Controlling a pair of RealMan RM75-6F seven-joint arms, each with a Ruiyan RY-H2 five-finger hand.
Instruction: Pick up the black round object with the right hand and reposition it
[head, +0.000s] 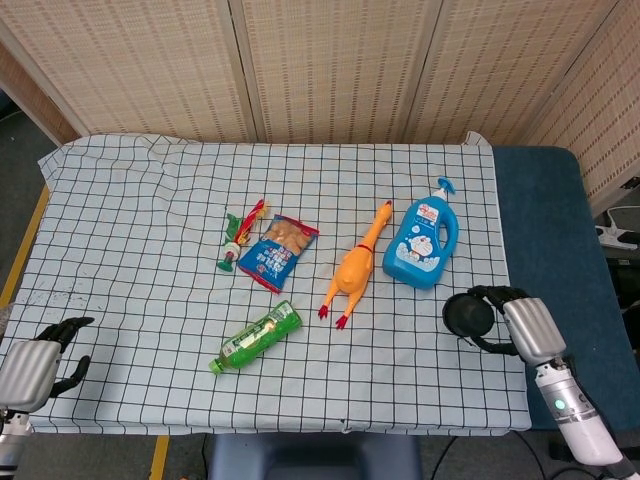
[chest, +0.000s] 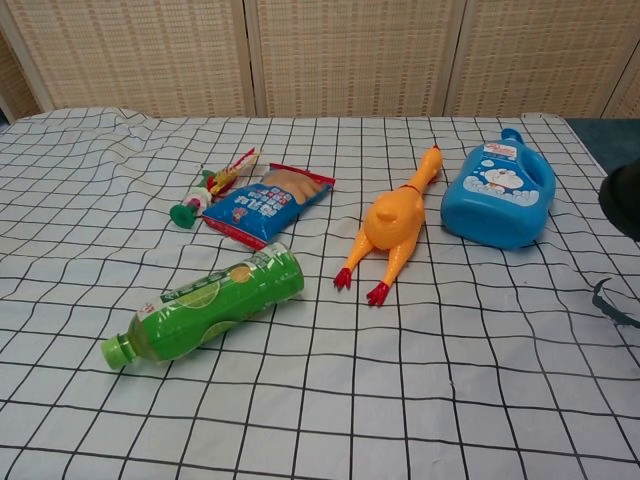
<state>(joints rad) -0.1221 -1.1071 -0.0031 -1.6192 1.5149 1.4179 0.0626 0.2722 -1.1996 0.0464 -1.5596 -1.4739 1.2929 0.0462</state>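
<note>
The black round object (head: 466, 315) is gripped by my right hand (head: 522, 325) near the right edge of the checked cloth, below the blue bottle. The chest view catches only a dark sliver of the black round object (chest: 624, 200) at the right border. A thin dark squiggle lies separately on the cloth. My left hand (head: 38, 362) rests at the front left corner of the table, fingers loosely curled and holding nothing.
On the checked cloth (head: 150, 220) lie a blue detergent bottle (head: 422, 243), an orange rubber chicken (head: 354, 269), a green drink bottle (head: 256, 338), a blue snack bag (head: 277, 250) and a small red-green toy (head: 238, 238). A wicker screen (head: 330, 60) stands behind the table.
</note>
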